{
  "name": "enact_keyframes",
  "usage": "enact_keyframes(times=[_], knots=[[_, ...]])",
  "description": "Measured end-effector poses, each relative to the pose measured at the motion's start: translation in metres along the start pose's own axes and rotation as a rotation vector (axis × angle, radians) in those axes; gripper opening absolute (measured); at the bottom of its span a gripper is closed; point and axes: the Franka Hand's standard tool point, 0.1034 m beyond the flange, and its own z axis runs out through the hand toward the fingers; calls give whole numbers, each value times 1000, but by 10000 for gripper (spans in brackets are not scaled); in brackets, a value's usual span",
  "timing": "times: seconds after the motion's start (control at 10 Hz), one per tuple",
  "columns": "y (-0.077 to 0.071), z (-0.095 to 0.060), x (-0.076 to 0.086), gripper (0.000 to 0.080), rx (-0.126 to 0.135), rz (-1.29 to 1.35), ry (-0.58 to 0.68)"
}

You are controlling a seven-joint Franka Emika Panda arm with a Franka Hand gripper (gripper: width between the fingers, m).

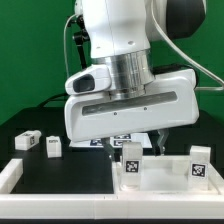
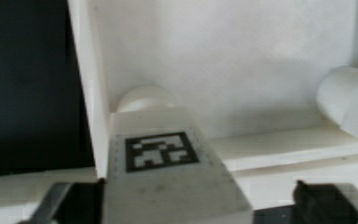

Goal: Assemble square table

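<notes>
The white square table slab [image 1: 165,182] lies at the exterior view's lower right. Two white tagged legs [image 1: 131,158] [image 1: 199,163] stand on it. My gripper [image 1: 135,138] hangs right above the nearer leg. In the wrist view that leg [image 2: 163,170], with its tag on a side face, sits between my fingers [image 2: 73,203], and the gripper [image 2: 202,205] is open around it. A dark gap shows only between the leg and the right pad. The slab's recessed face [image 2: 211,60] and the second leg [image 2: 350,100] lie beyond.
Two more white legs [image 1: 27,141] [image 1: 52,146] lie on the black table at the exterior view's left. A long white bar [image 1: 14,173] edges the workspace in front of them. The marker board [image 1: 108,141] lies behind the slab, mostly hidden by the arm.
</notes>
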Motion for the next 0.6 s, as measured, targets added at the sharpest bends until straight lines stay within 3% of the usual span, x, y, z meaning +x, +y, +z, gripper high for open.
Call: enact_keyframes(times=[0.1, 0.2, 0.6], knots=[[3, 0, 0, 349, -5, 71, 0], [6, 0, 0, 296, -6, 155, 1], [6, 5, 0, 296, -7, 511, 25]])
